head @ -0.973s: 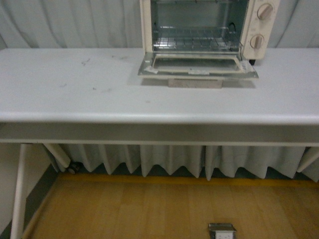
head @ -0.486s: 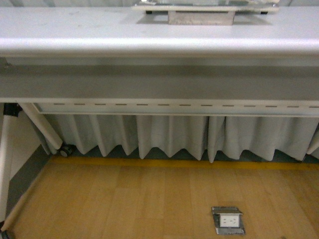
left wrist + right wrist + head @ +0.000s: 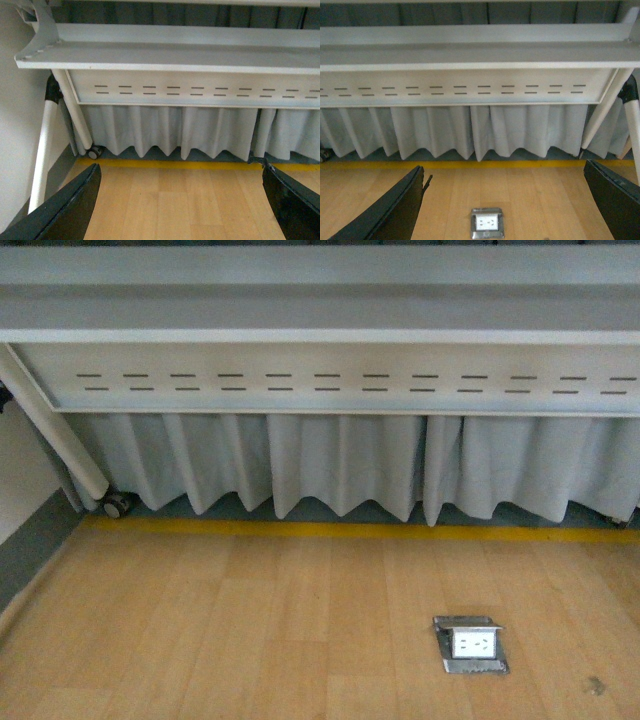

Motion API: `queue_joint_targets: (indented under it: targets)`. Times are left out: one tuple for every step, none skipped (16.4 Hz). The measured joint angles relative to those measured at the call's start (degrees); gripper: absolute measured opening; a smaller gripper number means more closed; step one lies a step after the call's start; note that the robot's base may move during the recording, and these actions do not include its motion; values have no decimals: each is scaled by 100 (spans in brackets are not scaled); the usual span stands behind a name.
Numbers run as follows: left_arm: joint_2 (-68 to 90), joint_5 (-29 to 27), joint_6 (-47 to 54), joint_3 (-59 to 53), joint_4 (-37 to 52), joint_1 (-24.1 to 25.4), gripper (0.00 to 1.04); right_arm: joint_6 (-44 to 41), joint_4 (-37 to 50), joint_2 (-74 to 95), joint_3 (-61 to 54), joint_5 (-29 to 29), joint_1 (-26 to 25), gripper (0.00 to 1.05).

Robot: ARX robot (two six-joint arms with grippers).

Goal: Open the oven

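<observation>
Wooden floor and table underside below both spread-fingered grippers, oven seemingly unseen.

White curtain, yellow floor stripe

Left gripper and right gripper — both held low, jaws spread wide, empty.

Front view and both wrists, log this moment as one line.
oven: out of view | table: seen from below | left pincer: open, empty | right pincer: open, empty | floor outlet: visible
</observation>
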Motion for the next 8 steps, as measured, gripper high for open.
queue_joint_targets:
  targets:
    - [-2, -11, -2, 0, -15, 0, 98, 0, -22, -4, 0, -13, 0, 98]
    - [-2, -2, -2, 0, -20, 0, 98, 0, -17, -2, 0, 11, 0, 98]
    - [-2, -4, -2, 0, -20, 0, 98, 0, -15, -2, 0, -4, 0, 98]
    - [-2, -2, 0, 0, -9, 0, 98, 0, -9, -2, 0, 0, 0, 98]
    - [-2, -2, 0, 0, -9, 0, 98, 0, -9, -2, 0, 0, 0, 98]
    - [-2, -2, 0, 0, -11, 0, 98, 0, -11, -2, 0, 0, 0, 98]
    - [-2, -2, 0, 0, 0, 0, 98, 0, -4, -2, 0, -2, 0, 98]
    - [-2, -4, 0, 0, 0, 0, 98, 0, -4, -2, 0, 0, 0, 98]
